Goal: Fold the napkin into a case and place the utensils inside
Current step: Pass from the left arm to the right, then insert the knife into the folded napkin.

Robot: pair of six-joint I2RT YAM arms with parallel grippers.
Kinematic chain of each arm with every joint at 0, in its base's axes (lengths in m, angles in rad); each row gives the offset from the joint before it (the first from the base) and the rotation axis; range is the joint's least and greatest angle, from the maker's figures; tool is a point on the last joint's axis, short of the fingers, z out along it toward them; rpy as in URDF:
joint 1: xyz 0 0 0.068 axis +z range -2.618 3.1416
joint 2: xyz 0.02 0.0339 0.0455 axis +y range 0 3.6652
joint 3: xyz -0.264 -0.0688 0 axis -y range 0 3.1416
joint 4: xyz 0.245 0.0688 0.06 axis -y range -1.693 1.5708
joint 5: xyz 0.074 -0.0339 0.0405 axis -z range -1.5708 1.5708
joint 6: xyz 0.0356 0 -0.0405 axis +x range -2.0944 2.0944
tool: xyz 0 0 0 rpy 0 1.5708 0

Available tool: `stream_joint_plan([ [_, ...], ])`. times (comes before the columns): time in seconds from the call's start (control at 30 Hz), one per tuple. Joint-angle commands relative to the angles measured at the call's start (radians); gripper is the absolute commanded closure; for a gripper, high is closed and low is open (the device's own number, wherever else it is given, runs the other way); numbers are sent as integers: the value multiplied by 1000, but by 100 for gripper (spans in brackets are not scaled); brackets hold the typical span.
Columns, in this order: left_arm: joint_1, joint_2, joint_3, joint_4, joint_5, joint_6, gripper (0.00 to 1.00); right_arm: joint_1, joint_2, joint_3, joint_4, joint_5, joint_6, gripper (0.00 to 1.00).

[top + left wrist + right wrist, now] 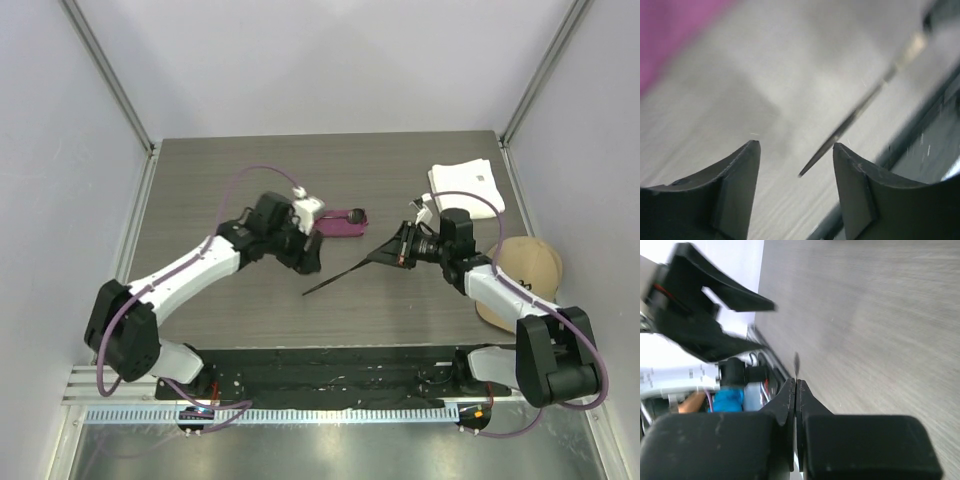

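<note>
The magenta-purple napkin [338, 227] lies folded into a small narrow case mid-table, with the spoon's round black head [353, 213] at its right end. It shows as a blurred magenta patch in the left wrist view [670, 35]. My right gripper [380, 256] is shut on the second thin dark utensil [335, 277], which slants down-left above the table and appears edge-on in the right wrist view [796, 361]. My left gripper [307, 262] is open and empty just left of the case. The utensil's tip [812, 162] points in between its fingers [742, 175].
A thicker white cloth [468, 187] lies at the back right. A tan cap [522, 278] sits at the right edge beside the right arm. The left arm's gripper shows blurred in the right wrist view [710, 310]. A black rail runs along the table's near edge [330, 362].
</note>
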Motion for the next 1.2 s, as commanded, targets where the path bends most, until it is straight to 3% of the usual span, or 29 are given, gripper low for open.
stream_joint_plan([
  [0.0, 146, -67, -14, 196, -47, -271, 40, -4, 21, -30, 306, 162, 199, 99],
  [0.13, 313, 52, 5, 235, -53, -513, 74, -16, 91, -13, 409, 263, 253, 99],
  [0.2, 347, 113, 31, 253, -24, -547, 85, -24, 127, 20, 448, 288, 263, 99],
  [0.57, 392, 344, 184, 268, -118, -595, 94, -91, 380, 149, 561, 306, 276, 99],
  [1.17, 404, 472, 203, 262, -159, -575, 100, -102, 507, 145, 647, 283, 291, 99],
])
